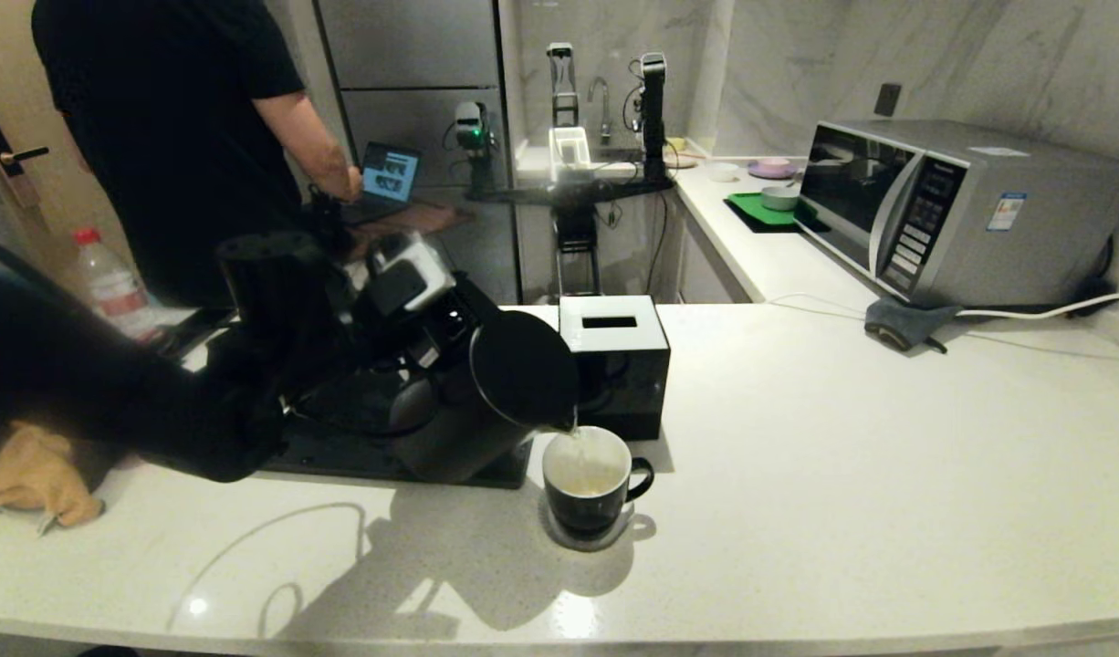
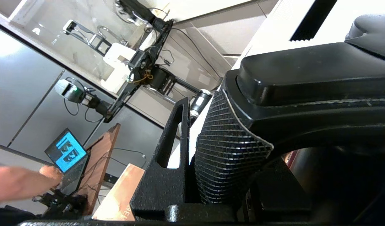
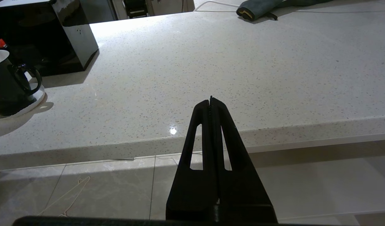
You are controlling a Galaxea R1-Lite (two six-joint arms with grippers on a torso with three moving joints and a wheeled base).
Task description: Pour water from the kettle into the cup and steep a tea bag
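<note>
Kettle handle between left fingers

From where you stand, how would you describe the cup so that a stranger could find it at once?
On the white counter, look just in front of the glossy black cube box with the slotted white top. There the cup stands under the spout of the tilted kettle. It is far smaller than both, black outside, white inside, with a small ear handle.

White speckled counter. Near its front edge, the cup on a coaster; behind it a black box; a yellow cloth at the left edge; a microwave at the back right.
</note>
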